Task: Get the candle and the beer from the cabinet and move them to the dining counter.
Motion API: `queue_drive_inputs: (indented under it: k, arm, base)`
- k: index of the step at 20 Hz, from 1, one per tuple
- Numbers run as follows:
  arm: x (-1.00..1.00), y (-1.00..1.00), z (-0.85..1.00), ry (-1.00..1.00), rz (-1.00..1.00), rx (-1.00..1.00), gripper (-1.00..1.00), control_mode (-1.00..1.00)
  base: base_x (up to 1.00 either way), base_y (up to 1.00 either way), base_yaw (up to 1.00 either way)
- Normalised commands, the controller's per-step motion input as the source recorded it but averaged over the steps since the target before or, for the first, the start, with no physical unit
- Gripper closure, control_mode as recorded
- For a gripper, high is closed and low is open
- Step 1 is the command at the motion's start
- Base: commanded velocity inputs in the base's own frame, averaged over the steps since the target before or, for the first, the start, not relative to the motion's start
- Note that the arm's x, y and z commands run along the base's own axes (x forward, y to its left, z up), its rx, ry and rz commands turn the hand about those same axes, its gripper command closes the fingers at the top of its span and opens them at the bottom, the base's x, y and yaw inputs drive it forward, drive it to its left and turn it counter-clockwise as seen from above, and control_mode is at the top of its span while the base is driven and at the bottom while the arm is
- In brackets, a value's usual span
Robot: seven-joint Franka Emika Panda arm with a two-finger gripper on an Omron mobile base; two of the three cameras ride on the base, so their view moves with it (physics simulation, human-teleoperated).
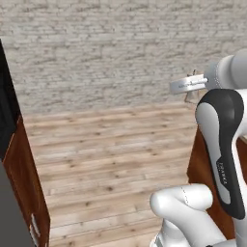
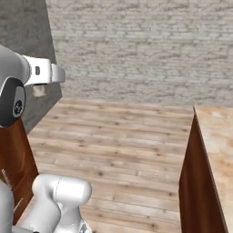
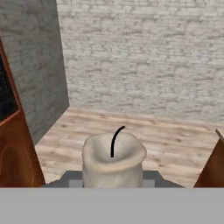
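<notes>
We've got the candle [image 3: 113,159] clamped in our gripper [image 3: 113,183], bottom centre of the hand view; carrying leg now, and next we need the dining counter [image 2: 220,136] at right.

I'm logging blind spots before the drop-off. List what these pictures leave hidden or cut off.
- Candle: its base is cut off at the bottom of the hand view, so the contact with the gripper cannot be made out.
- Gripper: in the left base view the white wrist covers most of it; the jaws are unreadable.
- Dining counter: the right edge of the right base view cuts it off.
- Dark unit: cropped by the left edge of the left base view.
</notes>
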Motion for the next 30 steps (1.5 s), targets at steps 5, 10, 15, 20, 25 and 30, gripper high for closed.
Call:
queue_drive_inputs:
  k: [5, 10, 15, 20, 25, 30]
  arm:
    - [0.0, 0.0, 0.0, 0.0, 0.0, 0.0, 1.0, 1.0]
    - [0.0, 0.0, 0.0, 0.0, 0.0, 0.0, 1.0, 1.0]
    - [0.0, 0.0, 0.0, 0.0, 0.0, 0.0, 1.0, 1.0]
    - [0.0, 0.0, 0.0, 0.0, 0.0, 0.0, 1.0, 1.0]
    - [0.0, 0.0, 0.0, 0.0, 0.0, 0.0, 1.0, 1.0]
    - [0.0, 0.0, 0.0, 0.0, 0.0, 0.0, 1.0, 1.0]
  base:
    - [1.0, 0.0, 0.01]
    - [1.0, 0.0, 0.0]
    - [1.0, 0.0, 0.0]
    - [1.0, 0.0, 0.0]
    - [1.0, 0.0, 0.0]
    - [0.98, -0.03, -0.19]
